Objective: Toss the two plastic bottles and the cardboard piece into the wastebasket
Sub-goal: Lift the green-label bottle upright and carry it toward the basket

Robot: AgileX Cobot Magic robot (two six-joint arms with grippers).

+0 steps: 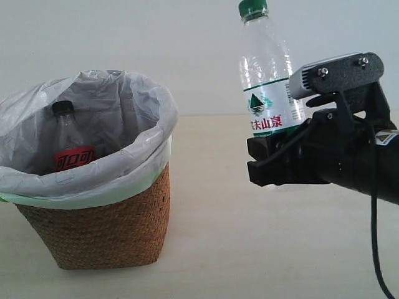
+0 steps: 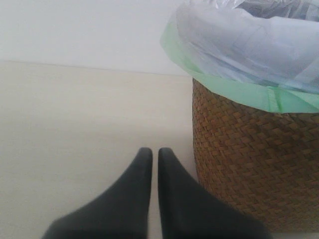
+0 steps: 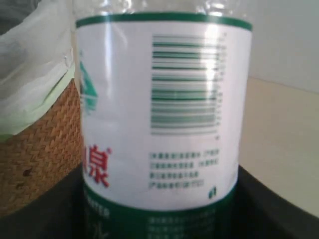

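Observation:
The green-capped bottle (image 1: 267, 81) with its white-green label stands upright in the air, right of the wastebasket (image 1: 106, 224). My right gripper (image 1: 274, 159) is shut on its lower part; in the right wrist view the bottle's label (image 3: 162, 114) fills the frame between the dark fingers (image 3: 271, 209). The black-capped bottle (image 1: 70, 144) with the red label stands inside the bag-lined basket. My left gripper (image 2: 155, 155) is held well above the table beside the wicker wall (image 2: 249, 164), fingers nearly together with nothing between them. The cardboard piece is out of view.
The white bag (image 1: 124, 112) folds over the basket's rim, with a green edge (image 2: 239, 89). A pale tabletop (image 1: 249, 243) spreads around the basket, with a white wall behind. A black cable (image 1: 377, 249) hangs from the right arm.

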